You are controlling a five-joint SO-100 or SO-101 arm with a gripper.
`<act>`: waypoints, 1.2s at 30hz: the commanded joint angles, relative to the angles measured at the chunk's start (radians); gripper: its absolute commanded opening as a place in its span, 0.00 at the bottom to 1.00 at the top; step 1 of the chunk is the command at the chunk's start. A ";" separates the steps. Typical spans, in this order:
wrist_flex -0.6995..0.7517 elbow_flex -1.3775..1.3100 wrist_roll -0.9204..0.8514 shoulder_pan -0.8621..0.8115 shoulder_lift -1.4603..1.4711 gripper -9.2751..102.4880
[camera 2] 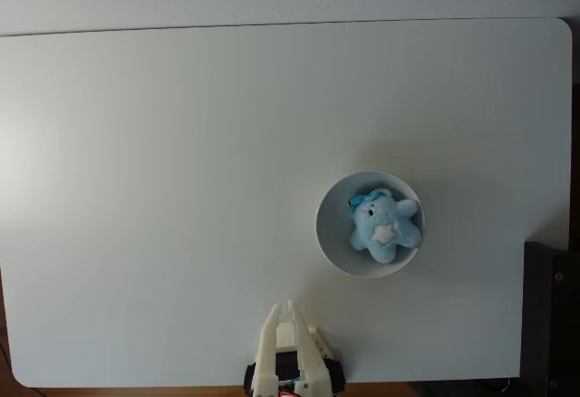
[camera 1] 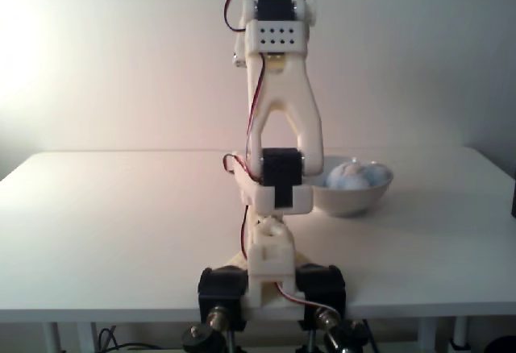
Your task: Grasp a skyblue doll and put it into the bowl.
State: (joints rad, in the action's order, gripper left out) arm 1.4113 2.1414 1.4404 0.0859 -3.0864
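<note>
The skyblue doll (camera 2: 384, 226) lies inside the bowl (camera 2: 329, 231), resting on its floor with a white star patch facing up and a small darker blue bow near its top, as a fixed view from above shows it. In a fixed view from the front of the table, the doll (camera 1: 355, 174) shows as a pale rounded lump rising just above the bowl's (camera 1: 348, 198) rim, to the right of my arm (camera 1: 278, 111).

My gripper (camera 2: 284, 311) sits at the bottom edge of the view from above, well apart from the bowl and to its lower left. My two white fingers (camera 2: 269, 343) point up the table and have a narrow gap at their tips, so they are slightly open with nothing between them. In the front view my arm stands folded upright over its base (camera 1: 270, 276), which is clamped at the near table edge, and my fingers are hidden behind it.

The white table (camera 2: 163, 188) is plain, and a dark object (camera 2: 551, 315) stands at its right edge in the view from above
</note>
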 commanded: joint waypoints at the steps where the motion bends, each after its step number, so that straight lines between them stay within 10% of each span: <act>1: -0.012 0.144 0.006 -0.009 -0.179 0.10; 23: -0.235 0.779 0.005 -0.011 -0.319 0.10; 36: -0.101 0.899 -0.014 -0.014 -0.316 0.10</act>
State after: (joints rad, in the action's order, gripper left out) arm 1.2533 3.0419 1.4343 0.0813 -3.1078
